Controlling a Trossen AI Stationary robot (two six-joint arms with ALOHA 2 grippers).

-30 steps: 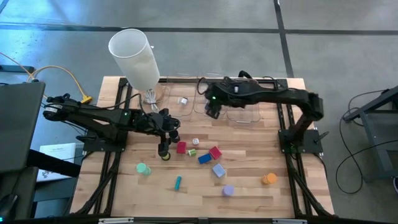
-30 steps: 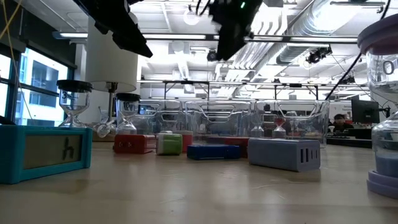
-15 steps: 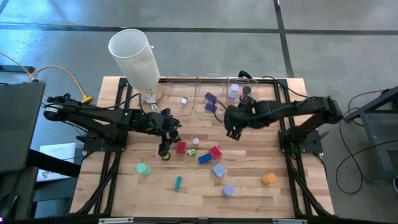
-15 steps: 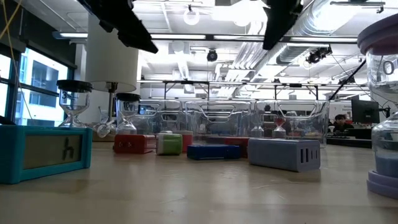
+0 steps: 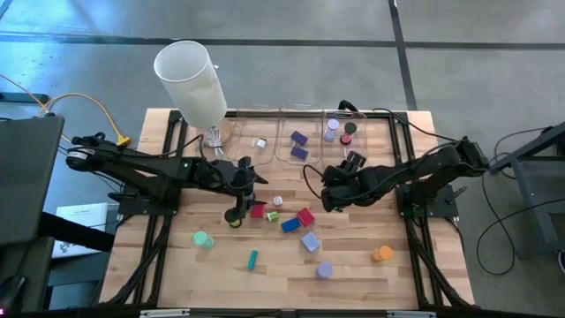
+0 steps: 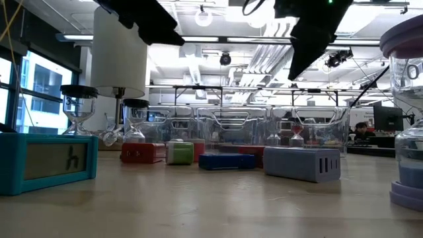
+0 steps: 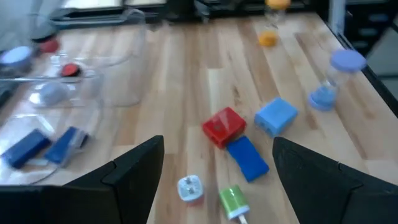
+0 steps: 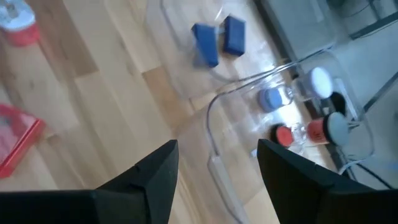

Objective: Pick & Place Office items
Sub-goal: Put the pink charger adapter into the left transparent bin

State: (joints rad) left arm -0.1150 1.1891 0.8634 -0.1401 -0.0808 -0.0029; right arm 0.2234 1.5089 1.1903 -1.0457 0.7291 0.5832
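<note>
Holding two purple blocks (image 5: pixel 298 145), the middle clear bin (image 5: pixel 284 132).

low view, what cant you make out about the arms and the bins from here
- Both tools: cut off by the top edge; only dark arm parts show.
- Bin contents: the clear bins sit far back behind the red block and lavender block; pieces inside are too small to identify.
- Lavender hourglass: cut by the right edge.
</note>
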